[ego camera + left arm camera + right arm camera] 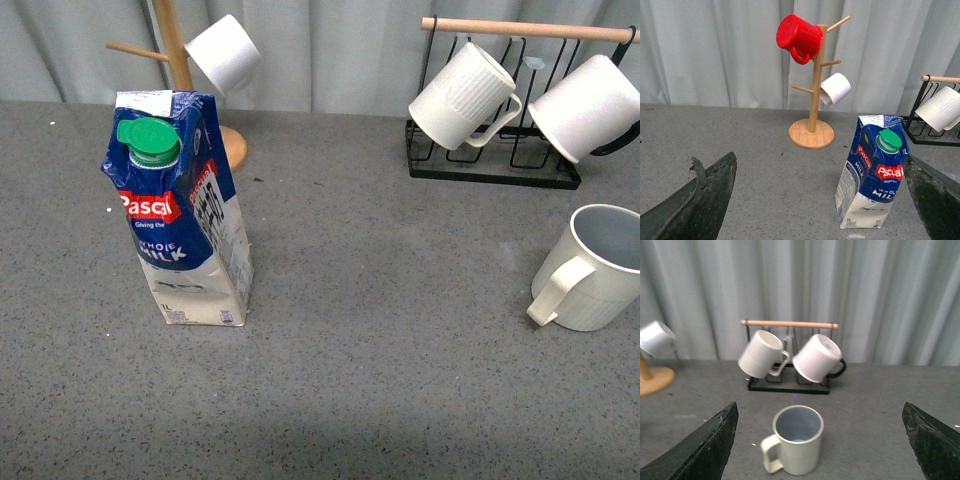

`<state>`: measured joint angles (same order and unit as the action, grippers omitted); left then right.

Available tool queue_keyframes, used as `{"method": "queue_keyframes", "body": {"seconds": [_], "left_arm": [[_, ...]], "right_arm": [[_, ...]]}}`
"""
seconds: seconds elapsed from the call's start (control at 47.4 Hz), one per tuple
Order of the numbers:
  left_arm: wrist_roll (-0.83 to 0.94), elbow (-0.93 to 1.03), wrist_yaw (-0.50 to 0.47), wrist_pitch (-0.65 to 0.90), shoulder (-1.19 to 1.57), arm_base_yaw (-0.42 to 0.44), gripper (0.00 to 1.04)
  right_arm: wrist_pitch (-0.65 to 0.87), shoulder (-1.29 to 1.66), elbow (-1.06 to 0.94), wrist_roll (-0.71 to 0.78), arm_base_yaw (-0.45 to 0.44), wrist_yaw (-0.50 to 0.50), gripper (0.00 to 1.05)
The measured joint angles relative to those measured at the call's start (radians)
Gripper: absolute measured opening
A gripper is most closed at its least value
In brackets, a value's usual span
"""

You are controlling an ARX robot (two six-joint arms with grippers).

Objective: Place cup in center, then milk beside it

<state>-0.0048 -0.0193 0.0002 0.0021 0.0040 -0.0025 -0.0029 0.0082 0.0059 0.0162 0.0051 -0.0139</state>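
In the front view no arm shows. The cup [595,270] stands upright at the right edge of the frame, partly cut off, with its handle turned toward the lower left. The milk [185,215] stands at centre left, and the center [400,300] between them is bare. A second ribbed mug [465,95] hangs on the black rack [490,170] in the upper right. It looks much like the cup, so a reach aimed too far back could take the wrong one or knock the rack. The carton is tall on a narrow base and its sides look creased. A squeeze high on it would probably buckle or tip it, and a cup swept in low from the right could bump it if the swing overshoots the middle. In the left wrist view the left gripper [820,157] is spread wide and holds nothing. The milk sits ahead of it, close to one finger rather than midway between the two, so closing from here would likely push it sideways. A wooden mug tree [812,100] stands behind the carton, near enough to catch on a high lift. In the right wrist view the right gripper [820,405] is likewise released and empty. The cup is ahead between its fingers with the handle toward one side. A finger landing on that handle might twist the cup and let it slip.
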Motion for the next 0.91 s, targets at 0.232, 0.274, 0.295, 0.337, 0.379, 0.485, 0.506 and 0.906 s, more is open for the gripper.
{"method": "queue_keyframes", "body": {"seconds": [0.232,0.274,0.295,0.337,0.379,0.485,0.506,0.906], "left_arm": [[0.000,0.000,0.000,0.000,0.000,0.000,0.98],[0.000,0.000,0.000,0.000,0.000,0.000,0.98],[0.000,0.000,0.000,0.000,0.000,0.000,0.98],[0.000,0.000,0.000,0.000,0.000,0.000,0.98],[0.000,0.000,0.000,0.000,0.000,0.000,0.98],[0.000,0.000,0.000,0.000,0.000,0.000,0.98],[0.000,0.000,0.000,0.000,0.000,0.000,0.98],[0.000,0.000,0.000,0.000,0.000,0.000,0.98]], "right_arm": [[0.217,0.505,0.116,0.163,-0.022,0.071,0.96],[0.250,0.626,0.159,0.164,-0.027,0.096,0.96],[0.256,0.657,0.170,0.164,-0.029,0.101,0.96],[0.284,0.800,0.227,0.162,-0.032,0.115,0.96],[0.278,0.935,0.286,0.155,-0.033,0.125,0.96],[0.254,1.231,0.437,0.117,-0.037,0.096,0.96],[0.248,1.268,0.460,0.112,-0.040,0.093,0.96],[0.084,1.715,0.788,0.087,-0.079,0.000,0.96]]}}
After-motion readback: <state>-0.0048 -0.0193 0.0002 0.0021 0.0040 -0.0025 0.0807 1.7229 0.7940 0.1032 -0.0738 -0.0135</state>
